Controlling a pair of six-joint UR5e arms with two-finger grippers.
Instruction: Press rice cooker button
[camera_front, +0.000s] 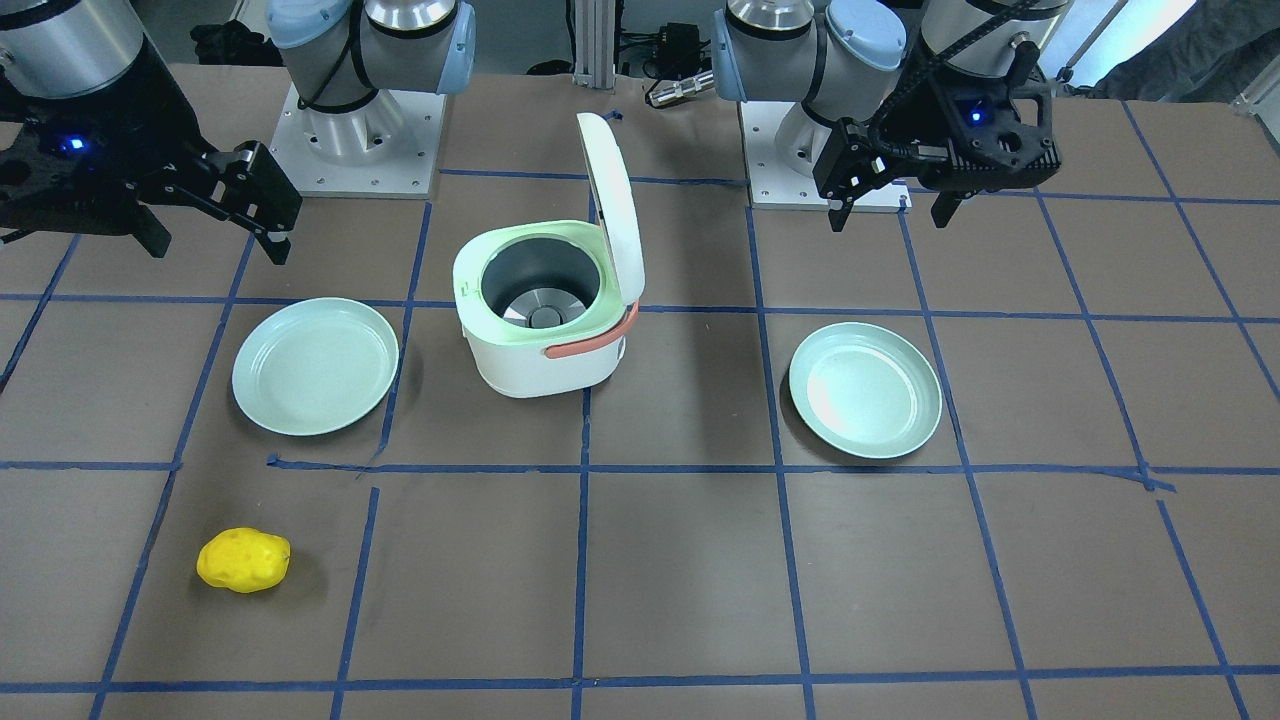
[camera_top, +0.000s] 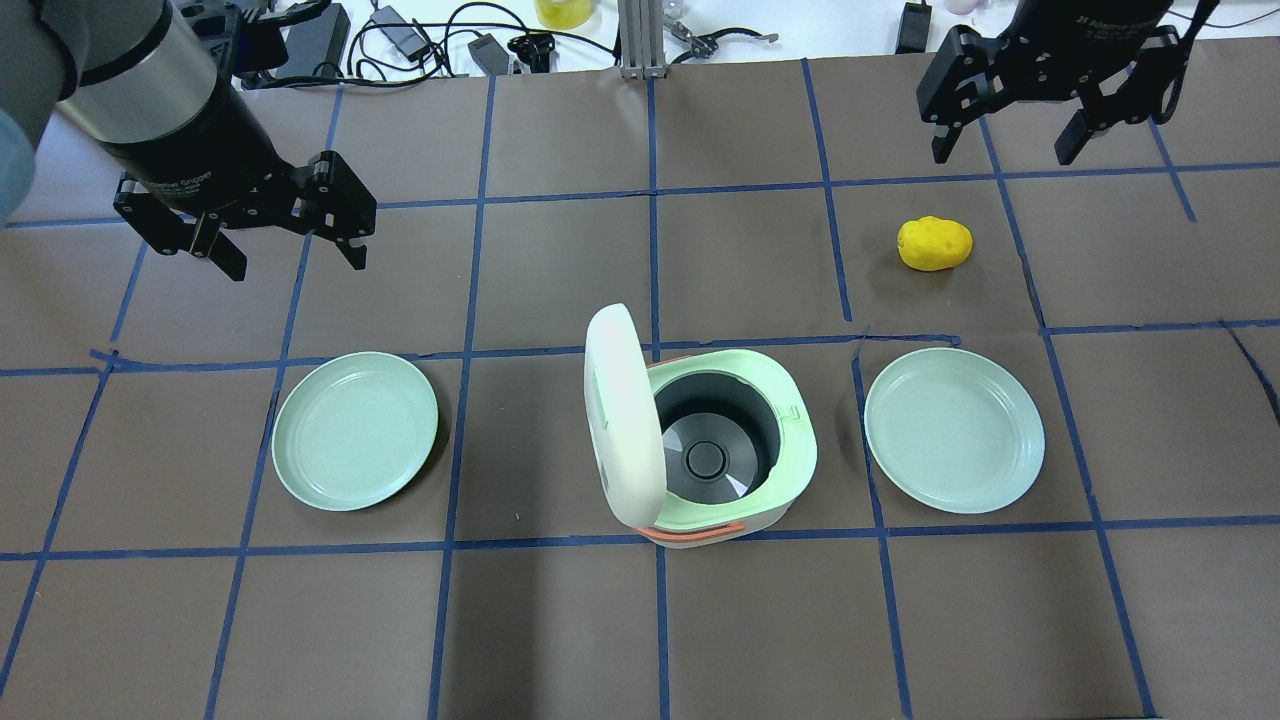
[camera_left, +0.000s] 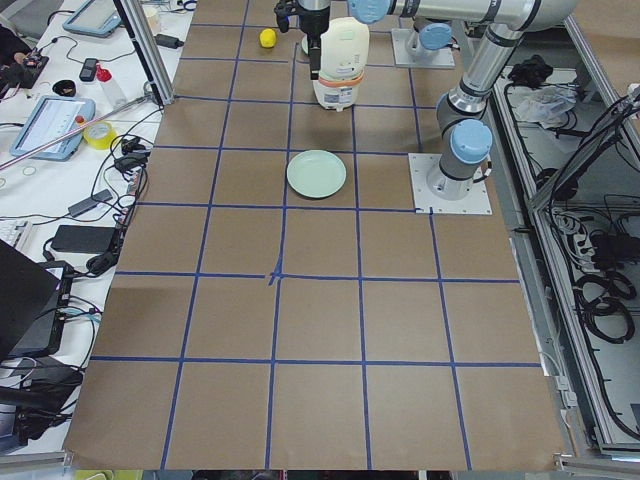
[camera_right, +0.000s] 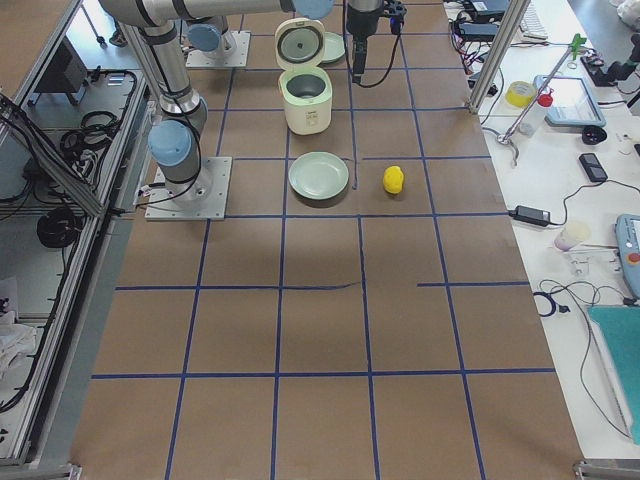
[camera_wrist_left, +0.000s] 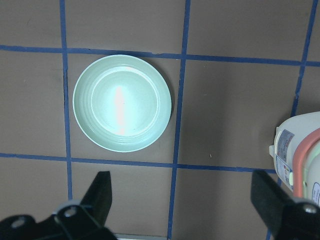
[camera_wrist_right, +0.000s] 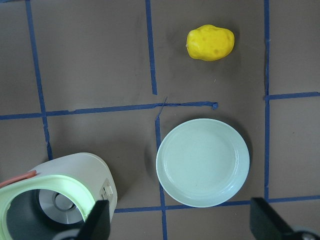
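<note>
The white rice cooker (camera_top: 710, 450) stands mid-table with its lid (camera_top: 620, 415) open and upright and its pot empty. It has a green rim and an orange handle (camera_front: 590, 340). A small button panel (camera_wrist_right: 106, 189) shows on its side in the right wrist view. My left gripper (camera_top: 298, 265) is open and empty, high above the table, far left of the cooker. It also shows in the front view (camera_front: 890, 220). My right gripper (camera_top: 1000, 155) is open and empty, far right beyond the cooker. It also shows in the front view (camera_front: 220, 252).
Two pale green plates flank the cooker, one on the left (camera_top: 355, 430) and one on the right (camera_top: 955, 430). A yellow potato-like object (camera_top: 934, 243) lies beyond the right plate. Blue tape lines grid the brown table. Cables and tools lie along the far edge.
</note>
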